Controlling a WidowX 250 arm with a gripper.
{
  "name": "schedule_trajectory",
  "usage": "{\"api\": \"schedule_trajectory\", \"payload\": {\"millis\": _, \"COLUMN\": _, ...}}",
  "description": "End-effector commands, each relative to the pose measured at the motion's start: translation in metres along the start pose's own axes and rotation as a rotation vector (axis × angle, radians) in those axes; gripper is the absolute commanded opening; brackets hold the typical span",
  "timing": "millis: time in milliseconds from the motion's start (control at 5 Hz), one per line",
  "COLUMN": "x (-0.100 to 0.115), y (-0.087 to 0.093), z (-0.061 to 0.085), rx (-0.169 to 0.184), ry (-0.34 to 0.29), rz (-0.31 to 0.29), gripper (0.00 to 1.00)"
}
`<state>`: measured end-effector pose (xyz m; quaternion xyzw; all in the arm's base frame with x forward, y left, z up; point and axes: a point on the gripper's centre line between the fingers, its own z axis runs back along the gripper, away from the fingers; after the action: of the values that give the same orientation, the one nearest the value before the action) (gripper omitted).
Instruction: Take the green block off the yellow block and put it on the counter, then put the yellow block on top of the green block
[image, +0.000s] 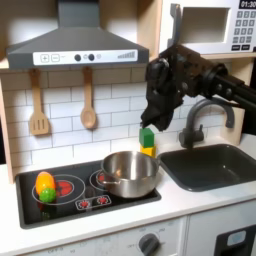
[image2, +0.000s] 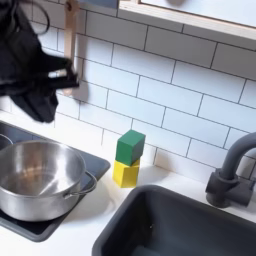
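Green block (image2: 130, 147) stacked on yellow block (image2: 125, 173), turned slightly askew, both resting on smooth off-white counter (image2: 85, 235) at the far edge against white tiled wall (image2: 180, 90). In the second exterior view, steel pot (image2: 38, 180) on black stovetop (image2: 40, 228) to the left, dark sink (image2: 185, 225) and grey tap (image2: 232, 175) to the right. Gripper (image: 155, 112) black, hanging above the blocks in the first exterior view, well apart from them; cannot tell whether jaws are apart or together. Wooden spatula (image: 39, 105) and spoon (image: 88, 100) hanging on wall; rounded toy food (image: 45, 186) on red burner.
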<state>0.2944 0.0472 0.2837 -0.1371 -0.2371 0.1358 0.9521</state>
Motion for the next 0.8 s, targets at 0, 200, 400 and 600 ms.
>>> {"api": "schedule_trajectory", "payload": {"millis": 0, "x": -0.038, "y": 0.012, "z": -0.006, "rx": 0.132, "ry": 0.197, "rz": -0.030, "gripper": 0.00}}
{"api": "schedule_trajectory", "payload": {"millis": 200, "x": -0.052, "y": 0.008, "z": -0.005, "rx": 0.127, "ry": 0.295, "rz": -0.057, "gripper": 0.00}}
{"api": "schedule_trajectory", "payload": {"millis": 400, "x": -0.067, "y": -0.001, "z": -0.001, "rx": 0.120, "ry": 0.359, "rz": -0.115, "gripper": 0.00}}
{"api": "schedule_trajectory", "payload": {"millis": 600, "x": -0.083, "y": -0.011, "z": -0.007, "rx": 0.084, "ry": 0.424, "rz": -0.190, "gripper": 0.00}}
